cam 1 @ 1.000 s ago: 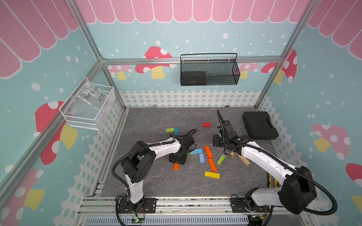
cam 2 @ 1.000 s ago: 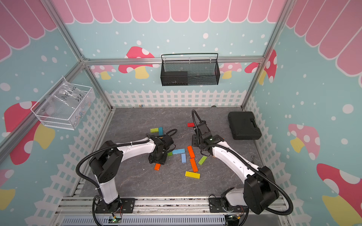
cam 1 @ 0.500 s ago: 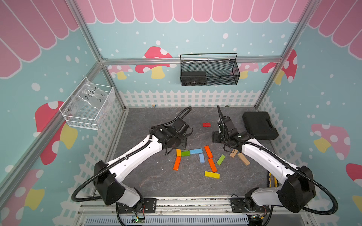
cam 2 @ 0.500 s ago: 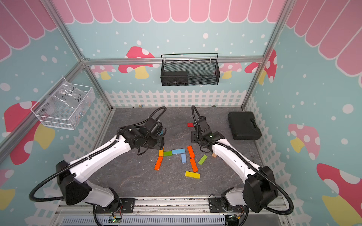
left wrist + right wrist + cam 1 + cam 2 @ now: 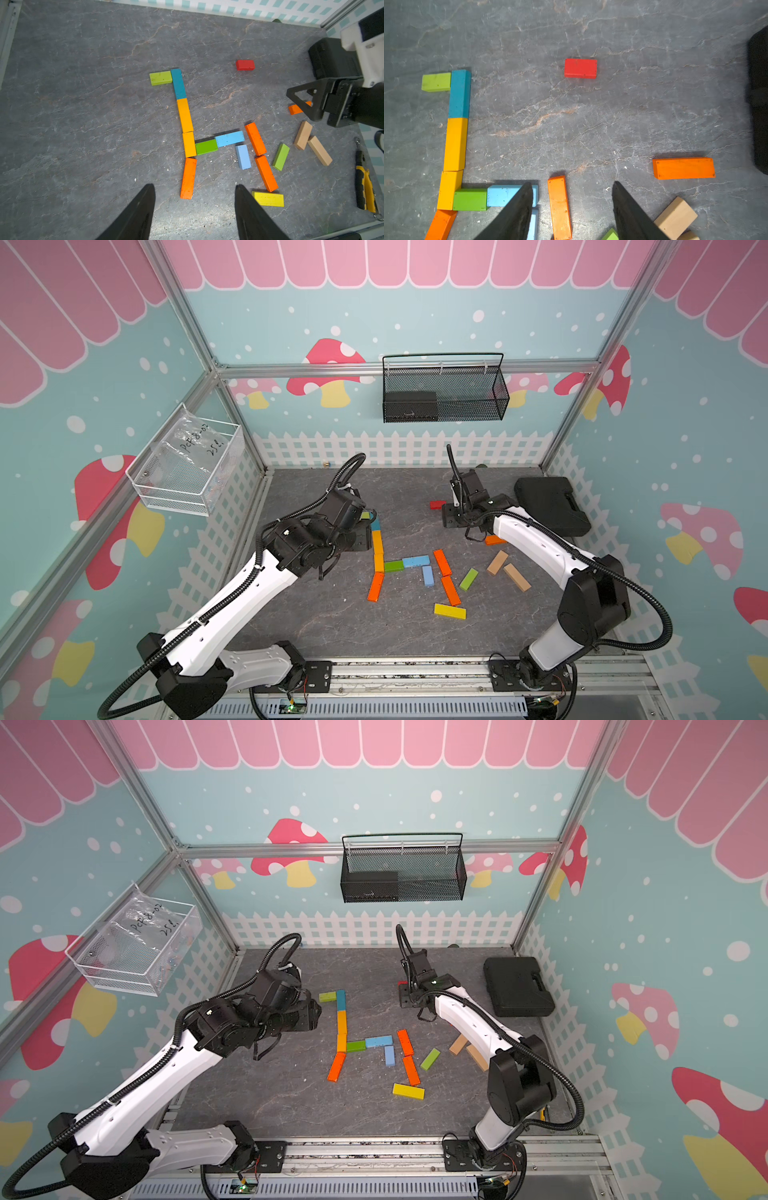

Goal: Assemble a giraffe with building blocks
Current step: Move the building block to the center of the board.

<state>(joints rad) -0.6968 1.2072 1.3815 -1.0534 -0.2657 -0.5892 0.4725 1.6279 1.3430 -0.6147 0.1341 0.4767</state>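
The building blocks lie flat on the grey floor. A line of a teal block [image 5: 178, 84], two yellow ones [image 5: 185, 115] and an orange one [image 5: 188, 178] runs toward my left gripper [image 5: 194, 185], with a lime block [image 5: 160, 78] at its far end. Green [image 5: 206, 147] and light blue [image 5: 229, 138] blocks branch off sideways. My left gripper [image 5: 316, 1013] hovers open and empty left of this line. The right gripper [image 5: 572, 182] is open above an orange block [image 5: 559, 207], near the red block [image 5: 580, 68]. Other blocks lie loose, among them yellow [image 5: 449, 611] and tan [image 5: 497, 562].
A black case [image 5: 548, 504] sits at the back right of the floor. A yellow-handled tool [image 5: 363, 187] lies by the right fence. On the back wall hangs a wire basket [image 5: 444, 393], on the left wall a clear bin [image 5: 187, 466].
My left gripper has risen off the blocks in the middle and drawn back to the left, uncovering the block line. The right gripper has shifted slightly toward the back.
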